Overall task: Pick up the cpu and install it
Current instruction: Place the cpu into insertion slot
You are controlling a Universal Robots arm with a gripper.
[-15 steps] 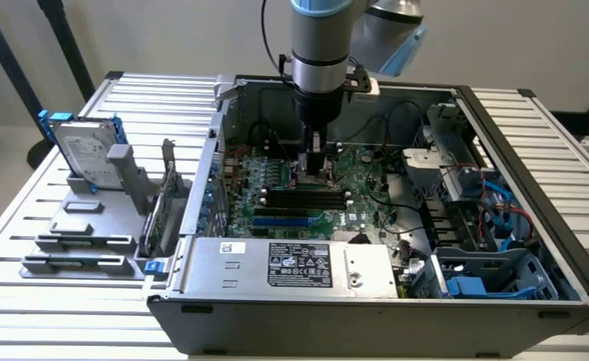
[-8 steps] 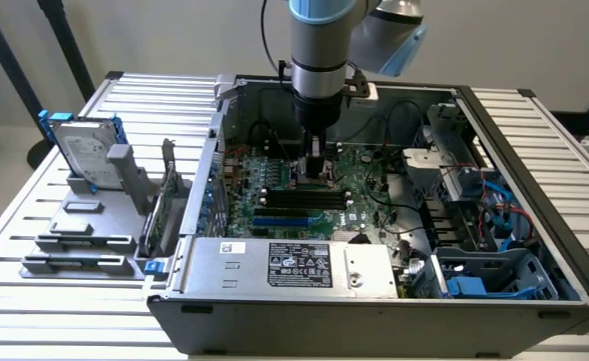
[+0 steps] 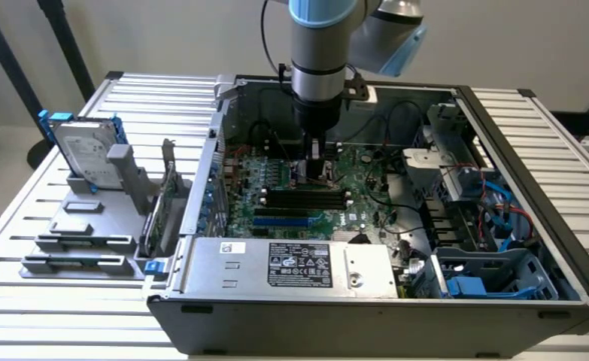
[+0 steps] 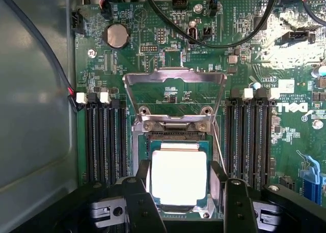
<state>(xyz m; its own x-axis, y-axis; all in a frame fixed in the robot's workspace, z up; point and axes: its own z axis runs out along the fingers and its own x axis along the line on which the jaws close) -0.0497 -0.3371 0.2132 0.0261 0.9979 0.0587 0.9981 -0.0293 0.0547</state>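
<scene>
The cpu, a small square chip with a bright silver top, lies level over the open socket on the green motherboard. My gripper reaches straight down into the computer case. Its two black fingers press against the chip's opposite edges. The socket's metal load plate stands flipped open behind the chip. I cannot tell whether the chip rests fully in the socket or hovers just above it.
Black memory slots flank the socket on both sides, and black cables cross the board beyond it. Outside the case on the exterior view's left stand a hard drive with blue brackets and grey holder blocks. The power supply fills the case's front left part.
</scene>
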